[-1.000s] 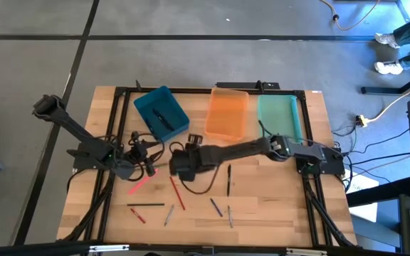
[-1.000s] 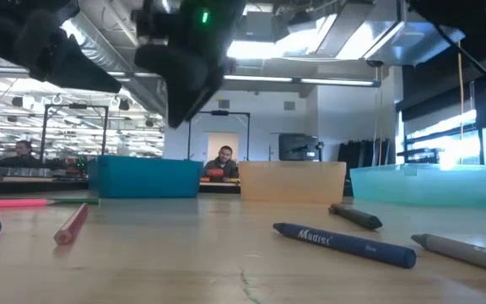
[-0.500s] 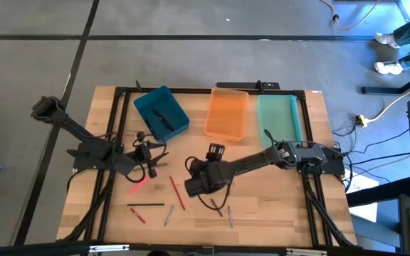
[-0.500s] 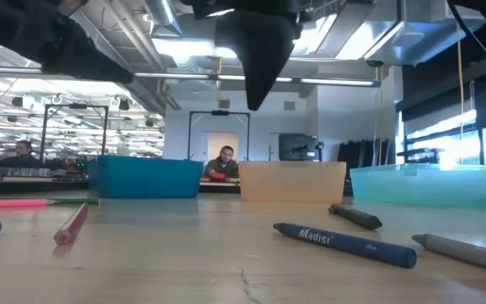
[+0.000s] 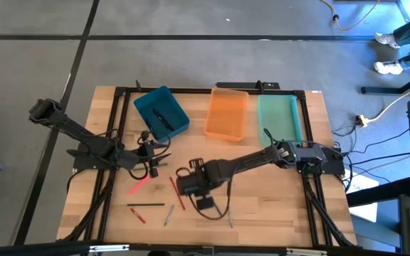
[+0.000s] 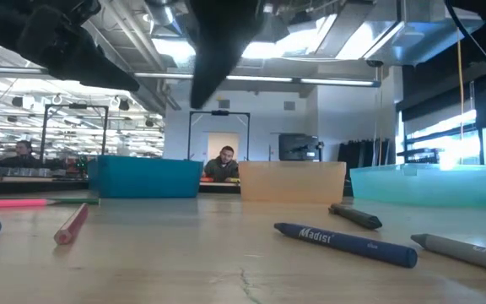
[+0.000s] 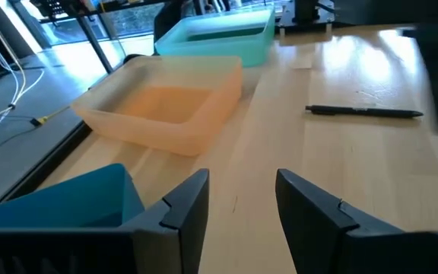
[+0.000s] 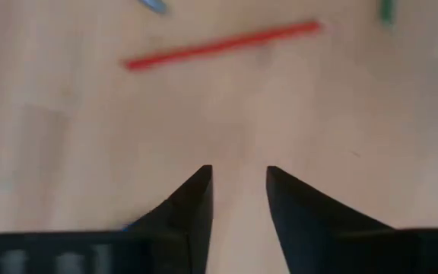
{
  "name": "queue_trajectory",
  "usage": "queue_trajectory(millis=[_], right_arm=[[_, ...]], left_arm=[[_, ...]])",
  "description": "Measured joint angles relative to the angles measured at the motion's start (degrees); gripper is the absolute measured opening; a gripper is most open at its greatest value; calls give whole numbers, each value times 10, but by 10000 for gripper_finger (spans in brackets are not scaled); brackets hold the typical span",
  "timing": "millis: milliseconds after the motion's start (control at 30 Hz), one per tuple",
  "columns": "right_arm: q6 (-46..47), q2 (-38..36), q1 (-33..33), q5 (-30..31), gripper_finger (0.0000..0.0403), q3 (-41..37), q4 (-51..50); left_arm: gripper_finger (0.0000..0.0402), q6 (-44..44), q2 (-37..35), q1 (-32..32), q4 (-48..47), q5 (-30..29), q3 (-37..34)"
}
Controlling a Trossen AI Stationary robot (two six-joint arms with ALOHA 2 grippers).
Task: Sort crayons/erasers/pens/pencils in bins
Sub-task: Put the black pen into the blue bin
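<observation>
Wooden table (image 5: 262, 213) bears thin crayons (image 5: 178, 193); right end effector (image 8: 236, 186) parted, empty.

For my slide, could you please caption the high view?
Right tool hovers over scattered sticks beside a red stick; three bins line the table's far edge.

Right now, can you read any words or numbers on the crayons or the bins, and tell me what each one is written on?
"Madist", or close to it, the last letters unsure: on the blue crayon lying on the table, low view.
Grey crayon at the right edge: has dark print, too blurred to read.
Blue bin, orange bin, green bin: no writing visible.
</observation>
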Motion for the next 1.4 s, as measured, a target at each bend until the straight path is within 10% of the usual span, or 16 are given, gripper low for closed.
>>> queue_trajectory(millis=[333, 900, 1400], right_arm=[[15, -53, -15, -131, 59, -216, 228], [67, -327, -9, -116, 53, -568, 326], [-84, -344, -11, -71, 53, -608, 294]], left_arm=[[145, -19, 3, -14, 0, 11, 0], [145, -30, 144, 24, 163, 59, 0], [165, -4, 275, 91, 312, 95, 0]])
